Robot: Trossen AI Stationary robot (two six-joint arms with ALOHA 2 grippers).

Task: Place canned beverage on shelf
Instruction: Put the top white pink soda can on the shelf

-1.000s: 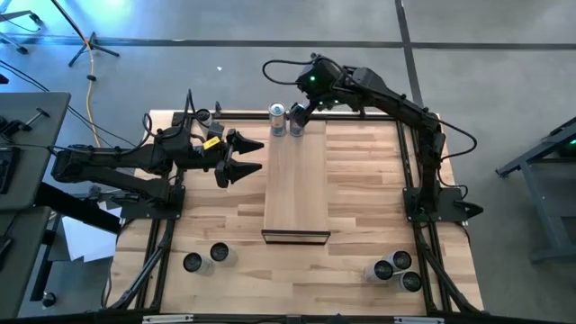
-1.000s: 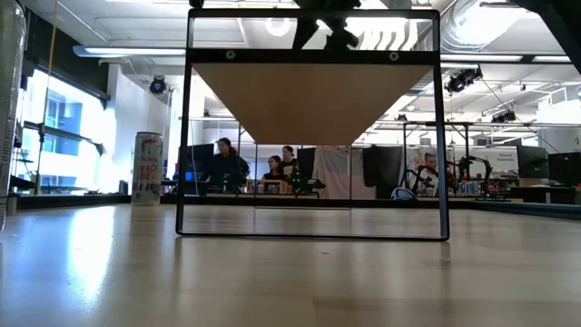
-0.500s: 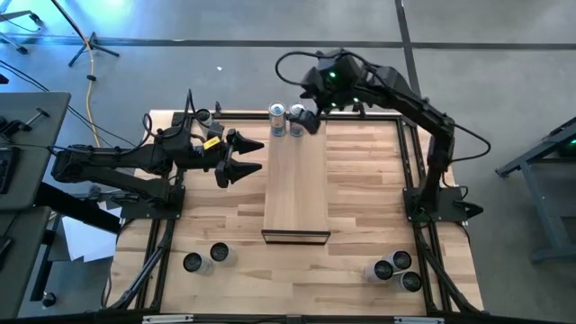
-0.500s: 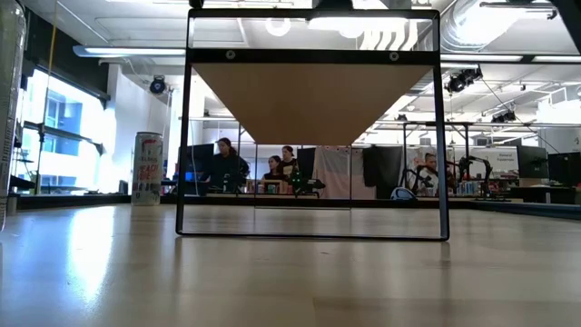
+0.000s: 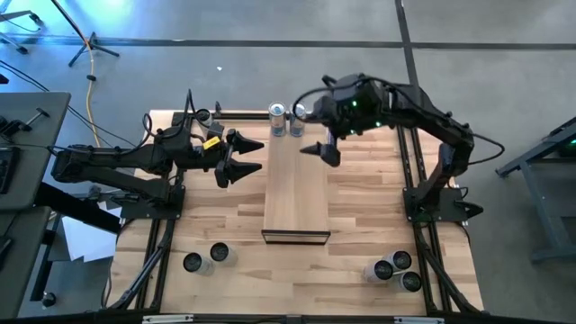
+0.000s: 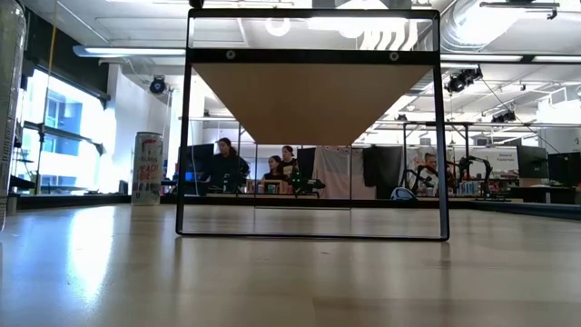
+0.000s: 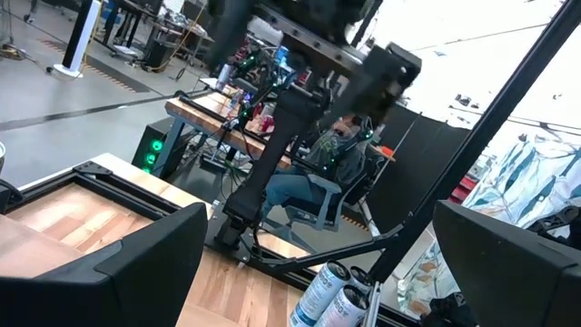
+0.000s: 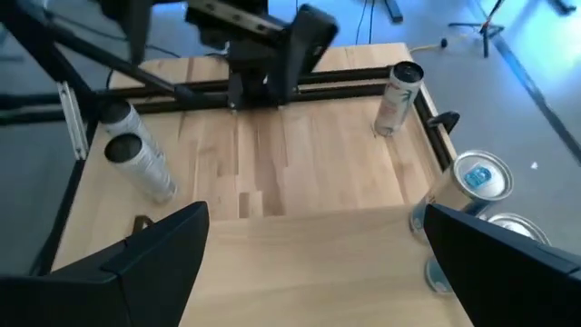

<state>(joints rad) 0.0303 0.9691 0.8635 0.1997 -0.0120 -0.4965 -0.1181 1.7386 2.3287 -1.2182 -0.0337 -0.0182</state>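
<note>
The shelf [image 5: 295,184] is a long light-wood platform on a dark frame in the middle of the table; the low view shows its underside [image 6: 313,100]. Two canned beverages [image 5: 277,119] [image 5: 297,117] stand upright on their bases at its far end, also in the right wrist view [image 8: 477,182]. My right gripper [image 5: 322,151] [image 8: 318,272] hangs open over the shelf's right edge, on the near side of those cans and apart from them, with nothing between its fingers. My left gripper [image 5: 256,155] waits open, level, just left of the shelf.
On the table stand two cans at the near left [image 5: 205,258], three at the near right [image 5: 399,270] and one at the far left corner [image 5: 203,115]. In the low view one can [image 6: 147,168] stands left of the shelf frame. People sit in the room beyond.
My right gripper has drawn back from the two cans at the shelf's far end, going toward the table's near and right edges and rising, and it has rolled and tipped. Both cans stay upright where they were. My left arm has kept still.
</note>
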